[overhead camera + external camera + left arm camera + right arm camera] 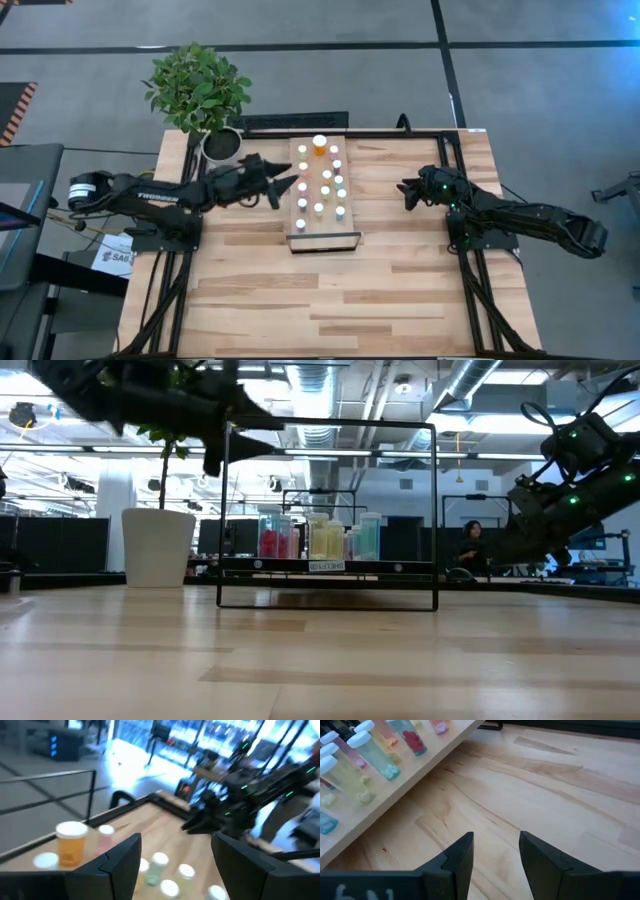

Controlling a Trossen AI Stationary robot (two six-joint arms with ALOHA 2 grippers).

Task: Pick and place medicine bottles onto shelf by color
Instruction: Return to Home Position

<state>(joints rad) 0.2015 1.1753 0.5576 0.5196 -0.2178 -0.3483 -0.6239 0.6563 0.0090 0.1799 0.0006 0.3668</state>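
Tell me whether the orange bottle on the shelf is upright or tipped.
Upright. The orange bottle stands on the shelf with its white cap on top in the left wrist view.

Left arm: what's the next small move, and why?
Probably draw the left gripper back from the shelf toward its base. It is open and empty, every bottle in view stands on the shelf, and the right gripper hangs open off to the right.
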